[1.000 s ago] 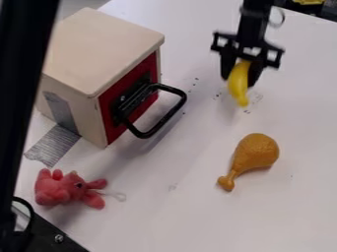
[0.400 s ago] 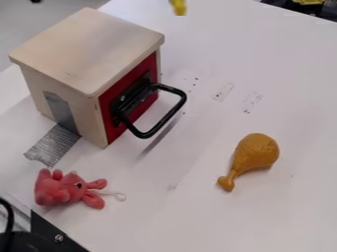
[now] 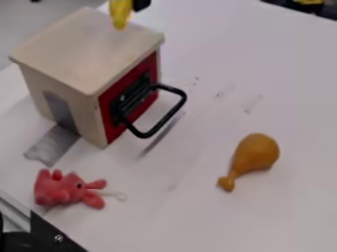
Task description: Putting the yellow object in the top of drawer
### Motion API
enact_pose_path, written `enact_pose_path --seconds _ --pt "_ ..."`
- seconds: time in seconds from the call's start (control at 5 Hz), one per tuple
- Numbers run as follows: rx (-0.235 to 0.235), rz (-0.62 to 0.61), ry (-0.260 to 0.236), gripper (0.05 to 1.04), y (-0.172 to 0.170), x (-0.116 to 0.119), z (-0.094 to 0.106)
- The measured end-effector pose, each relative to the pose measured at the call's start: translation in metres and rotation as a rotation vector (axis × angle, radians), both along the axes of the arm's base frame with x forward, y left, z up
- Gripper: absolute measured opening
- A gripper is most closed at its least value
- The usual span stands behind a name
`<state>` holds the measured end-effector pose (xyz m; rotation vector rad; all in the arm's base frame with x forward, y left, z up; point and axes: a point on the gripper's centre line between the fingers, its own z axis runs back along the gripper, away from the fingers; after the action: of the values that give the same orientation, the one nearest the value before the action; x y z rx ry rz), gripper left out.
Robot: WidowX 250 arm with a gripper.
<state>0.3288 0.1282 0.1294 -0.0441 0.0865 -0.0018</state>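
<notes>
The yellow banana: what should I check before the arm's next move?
1. Banana lined up with the wooden top: ok, as seen here; its tip overlaps the far part of the top.
2. Banana just above or touching the top: cannot tell.
3. Grip on the banana firm: cannot tell; the view's upper edge cuts it off.
4. Box standing upright: ok.
5. Handle out of the way: ok, it juts from the red front, below the top.
6. Drumstick and pink toy off the top: ok, both on the table.

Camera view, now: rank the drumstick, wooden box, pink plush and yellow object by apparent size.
Wooden box
Drumstick and pink plush: too alike to rank
Yellow object, going by its visible part
</notes>
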Motion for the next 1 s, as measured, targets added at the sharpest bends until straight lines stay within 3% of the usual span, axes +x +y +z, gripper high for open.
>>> enact_pose_path --seconds 0.2,0.4,0.6,0.8,1.0 --pt "0.032 -0.028 0.053 0.552 0.007 -0.013 -0.017" --pt "0.067 -0.076 0.032 0.550 0.009 -0.022 -0.023" --pt "0.074 -0.077 0.015 0.550 0.013 -0.032 -0.022" --pt "0.083 -0.077 -0.018 0.621 0.014 -0.039 -0.020" --pt "0.067 -0.064 -0.034 0.897 0.012 -0.039 -0.016"
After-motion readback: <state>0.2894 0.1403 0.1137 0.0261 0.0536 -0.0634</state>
